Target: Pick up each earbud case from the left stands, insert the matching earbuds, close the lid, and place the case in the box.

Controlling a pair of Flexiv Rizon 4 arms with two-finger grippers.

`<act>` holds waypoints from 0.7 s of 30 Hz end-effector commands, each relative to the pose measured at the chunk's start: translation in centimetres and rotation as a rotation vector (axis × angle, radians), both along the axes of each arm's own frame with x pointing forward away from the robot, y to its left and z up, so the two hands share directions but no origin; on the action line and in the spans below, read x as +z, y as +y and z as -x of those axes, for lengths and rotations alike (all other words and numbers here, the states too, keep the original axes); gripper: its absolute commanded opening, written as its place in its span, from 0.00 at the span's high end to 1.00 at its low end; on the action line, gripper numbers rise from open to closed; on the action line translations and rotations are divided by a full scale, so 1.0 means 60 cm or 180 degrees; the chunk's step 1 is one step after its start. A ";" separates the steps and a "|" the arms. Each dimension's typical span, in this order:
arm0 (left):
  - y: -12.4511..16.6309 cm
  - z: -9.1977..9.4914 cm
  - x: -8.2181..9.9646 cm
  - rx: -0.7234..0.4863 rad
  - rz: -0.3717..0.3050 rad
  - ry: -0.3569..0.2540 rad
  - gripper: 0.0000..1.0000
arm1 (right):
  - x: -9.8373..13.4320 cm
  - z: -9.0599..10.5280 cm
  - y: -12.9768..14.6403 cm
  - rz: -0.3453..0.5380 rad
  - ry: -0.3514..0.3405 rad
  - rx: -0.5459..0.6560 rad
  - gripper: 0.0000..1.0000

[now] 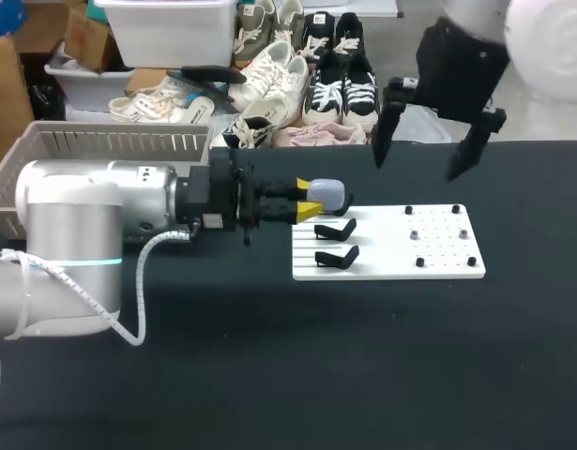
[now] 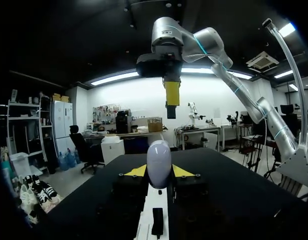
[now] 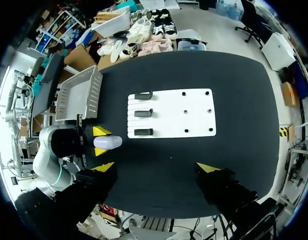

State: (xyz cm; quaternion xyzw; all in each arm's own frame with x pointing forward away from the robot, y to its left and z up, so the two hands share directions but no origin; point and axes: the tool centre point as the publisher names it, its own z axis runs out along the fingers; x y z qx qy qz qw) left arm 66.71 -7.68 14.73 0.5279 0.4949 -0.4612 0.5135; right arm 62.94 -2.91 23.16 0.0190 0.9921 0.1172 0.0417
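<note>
A pale lavender earbud case [image 1: 330,194] is held with its lid closed between the yellow tips of my left gripper [image 1: 309,198], just above the far left corner of the white stand board [image 1: 391,267]. In the left wrist view the case [image 2: 159,162] stands upright between the fingers, over the board [image 2: 152,205]. Two empty black stands [image 1: 336,230] sit below it; the right wrist view shows three bare stands [image 3: 143,113]. My right gripper [image 1: 421,157] hangs open high over the table's far edge, holding nothing. From its wrist view its fingers [image 3: 156,167] spread wide above the board [image 3: 194,117].
A grey slatted basket [image 1: 110,141] stands at the back left of the black table, beside my left arm [image 1: 91,202]. Small dark pegs [image 1: 415,234] dot the board's right half.
</note>
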 end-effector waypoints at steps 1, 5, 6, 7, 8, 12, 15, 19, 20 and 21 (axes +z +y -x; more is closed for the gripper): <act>0.046 0.014 0.031 0.0328 -0.0041 -0.0070 1.00 | -0.004 0.017 -0.009 -0.0082 -0.0390 -0.0090 0.00; 0.100 -0.003 0.050 0.0628 -0.0076 -0.0127 1.00 | -0.004 0.017 -0.009 -0.0082 -0.0390 -0.0090 0.00; 0.114 -0.008 0.055 0.0709 -0.0079 -0.0136 1.00 | -0.004 0.017 -0.009 -0.0082 -0.0390 -0.0090 0.00; 0.130 -0.014 0.060 0.0787 -0.0096 -0.0156 1.00 | -0.004 0.017 -0.009 -0.0082 -0.0390 -0.0090 0.00; 0.146 -0.021 0.064 0.0874 -0.0111 -0.0154 1.00 | -0.004 0.017 -0.009 -0.0082 -0.0390 -0.0090 0.00; 0.212 -0.052 0.079 0.1279 -0.0253 -0.0153 1.00 | -0.004 0.017 -0.009 -0.0082 -0.0390 -0.0090 0.00; 0.253 -0.075 0.088 0.1555 -0.0385 -0.0131 1.00 | -0.004 0.017 -0.009 -0.0082 -0.0390 -0.0090 0.00; 0.288 -0.103 0.094 0.1786 -0.0536 -0.0108 1.00 | -0.004 0.017 -0.009 -0.0082 -0.0390 -0.0090 0.00; 0.300 -0.116 0.090 0.1841 -0.0571 -0.0092 1.00 | -0.004 0.017 -0.009 -0.0082 -0.0390 -0.0090 0.00; 0.309 -0.126 0.086 0.1886 -0.0615 -0.0083 1.00 | -0.004 0.017 -0.009 -0.0082 -0.0390 -0.0090 0.00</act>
